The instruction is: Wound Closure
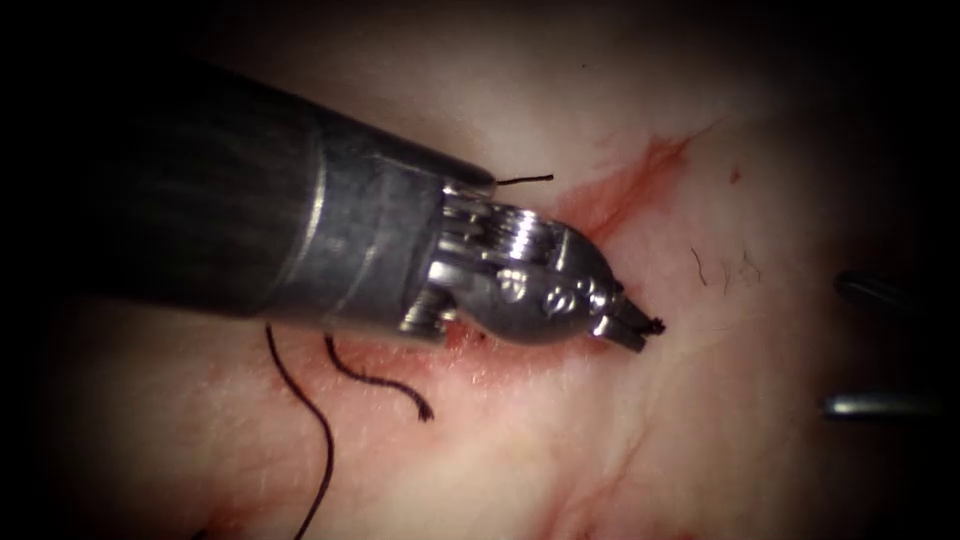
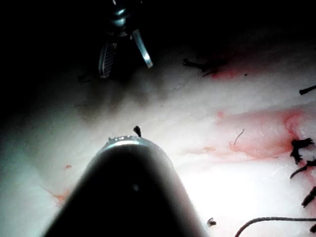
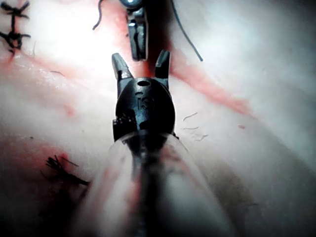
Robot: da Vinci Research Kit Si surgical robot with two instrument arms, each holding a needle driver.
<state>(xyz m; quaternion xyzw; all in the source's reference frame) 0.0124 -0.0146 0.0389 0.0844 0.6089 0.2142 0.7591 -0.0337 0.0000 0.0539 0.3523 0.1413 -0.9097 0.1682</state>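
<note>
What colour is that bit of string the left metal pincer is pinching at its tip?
Black. The thread end sticks out of the left tool, clearest in the endoscope view.

endoscope looks down from above and in front, close; wrist views look along each shaft; all share the tissue (image 1: 560, 440).

Metal tool on wet tissue

Left tool (image 1: 630, 325) — polished, glossy metal jaws, dull grey matt shaft at left of frame; tissue (image 1: 560, 450) — pale, moist, sheened, smeared with red fluid (image 1: 640, 180); thread (image 1: 310, 420) dark, matt, fibrous, frayed.
</note>
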